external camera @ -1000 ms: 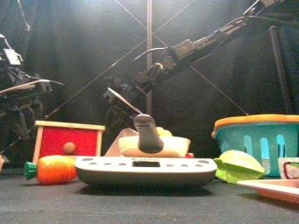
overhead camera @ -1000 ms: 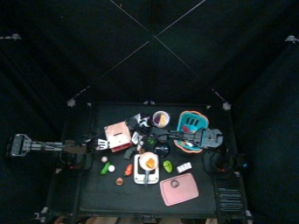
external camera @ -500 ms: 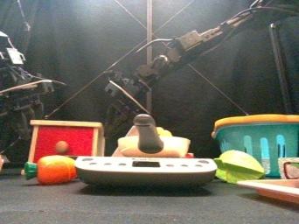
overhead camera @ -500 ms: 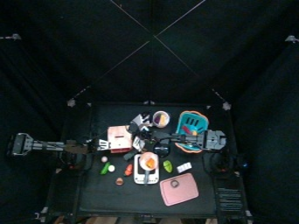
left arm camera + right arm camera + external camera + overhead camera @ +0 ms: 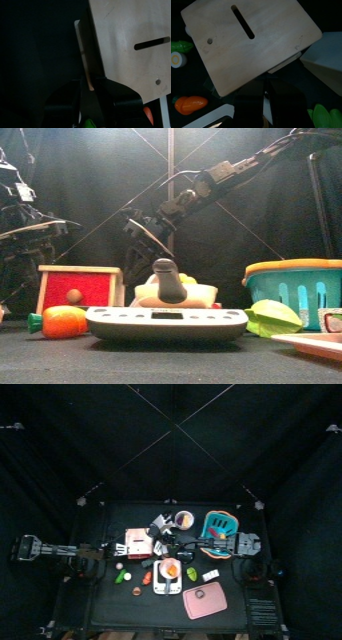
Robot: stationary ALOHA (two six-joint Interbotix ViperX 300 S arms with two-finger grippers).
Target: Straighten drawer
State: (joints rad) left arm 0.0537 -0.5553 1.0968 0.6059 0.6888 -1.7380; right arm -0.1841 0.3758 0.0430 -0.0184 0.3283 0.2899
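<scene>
Drawer (image 5: 134, 540) stood upright at worktop (image 5: 120, 609) left; left claw (image 5: 112, 547) gaped apart just beside it. Right claw (image 5: 138, 238): 2 jaws nearly together, gripping nothing visible.

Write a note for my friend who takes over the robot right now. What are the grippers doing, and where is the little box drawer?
Left gripper: open wide, empty, hanging above the small salmon-tan wooden box drawer.
Right gripper: its arm reaches across the middle. The jaws are only a little apart, with nothing held, and it is up beside the drawer.
Done: both arms are at the drawer, and neither seems to touch it.
Left: from above the drawer looks slightly turned, so nudge or grip it until it sits straight.
</scene>
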